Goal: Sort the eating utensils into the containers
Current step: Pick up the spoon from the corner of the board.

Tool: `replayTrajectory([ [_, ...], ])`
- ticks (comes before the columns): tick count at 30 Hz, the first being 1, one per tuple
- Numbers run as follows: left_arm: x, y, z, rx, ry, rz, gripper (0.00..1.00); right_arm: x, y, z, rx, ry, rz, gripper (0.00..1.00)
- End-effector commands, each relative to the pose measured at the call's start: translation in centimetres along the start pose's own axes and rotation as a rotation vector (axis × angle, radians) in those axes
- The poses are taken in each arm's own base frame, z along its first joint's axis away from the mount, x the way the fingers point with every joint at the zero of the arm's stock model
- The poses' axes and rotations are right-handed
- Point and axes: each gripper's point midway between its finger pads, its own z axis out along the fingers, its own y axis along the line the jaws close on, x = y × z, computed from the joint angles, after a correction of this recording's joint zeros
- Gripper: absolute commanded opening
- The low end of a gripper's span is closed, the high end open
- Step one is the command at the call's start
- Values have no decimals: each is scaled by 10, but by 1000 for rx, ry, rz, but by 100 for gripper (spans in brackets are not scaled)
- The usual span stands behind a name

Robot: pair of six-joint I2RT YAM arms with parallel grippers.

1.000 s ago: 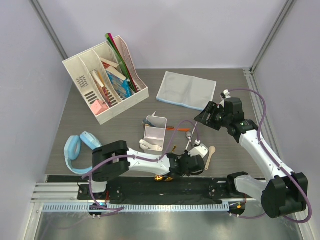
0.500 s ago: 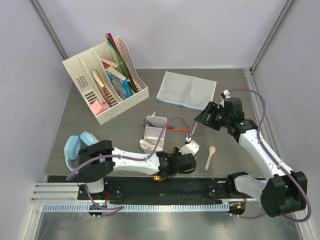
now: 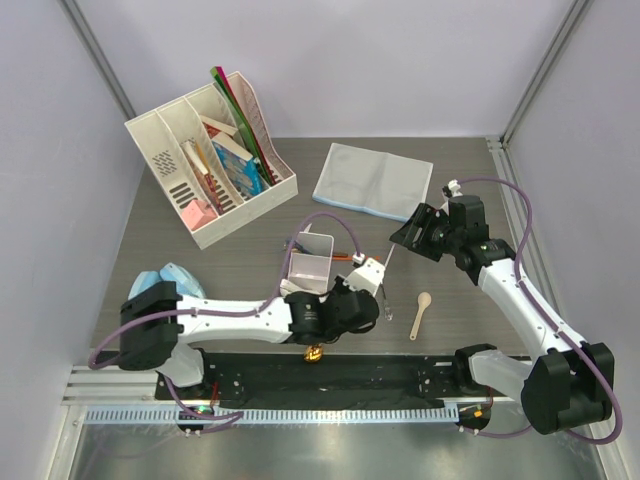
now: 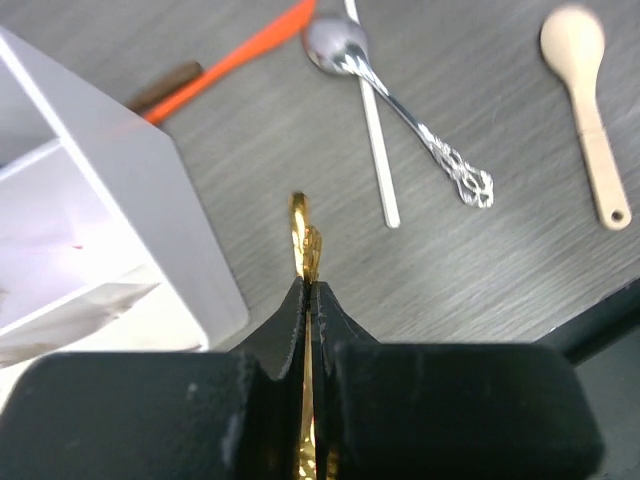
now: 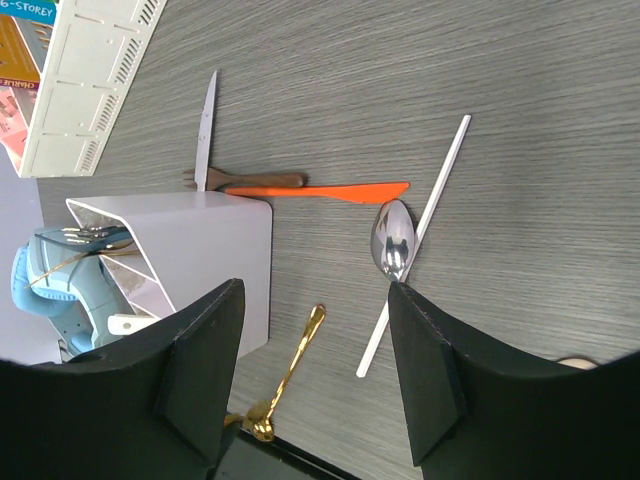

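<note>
My left gripper [image 4: 308,285] is shut on a gold spoon [image 4: 304,235], whose thin end sticks out past the fingertips beside the white divided box [image 4: 150,220]. In the top view it [image 3: 340,315] hovers just right of the box [image 3: 318,245], with gold [image 3: 315,352] showing at the front edge. An orange knife [image 4: 240,50], a silver spoon [image 4: 400,110], a white stick [image 4: 378,140] and a wooden spoon [image 4: 585,100] lie on the table. My right gripper [image 3: 405,232] is open and empty, high above them. The right wrist view shows the gold spoon [image 5: 290,370] near the box [image 5: 200,260].
A white file organizer [image 3: 210,165] with books stands at the back left. A grey-blue cloth [image 3: 372,180] lies at the back. Blue headphones [image 3: 165,280] lie front left. A silver knife [image 5: 205,130] and a brown-handled fork [image 5: 265,181] lie behind the box.
My left arm has swung left and away from the front edge, from beside the wooden spoon to the box's right side. The right arm has not moved.
</note>
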Motion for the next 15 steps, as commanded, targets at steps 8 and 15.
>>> replayTrajectory([
  [8, -69, 54, -56, -61, -207, -131, 0, -7, 0, 0, -5, -32, 4, 65],
  [15, -80, 89, -78, -149, -263, -175, 0, 0, -2, 4, -8, -11, 15, 65],
])
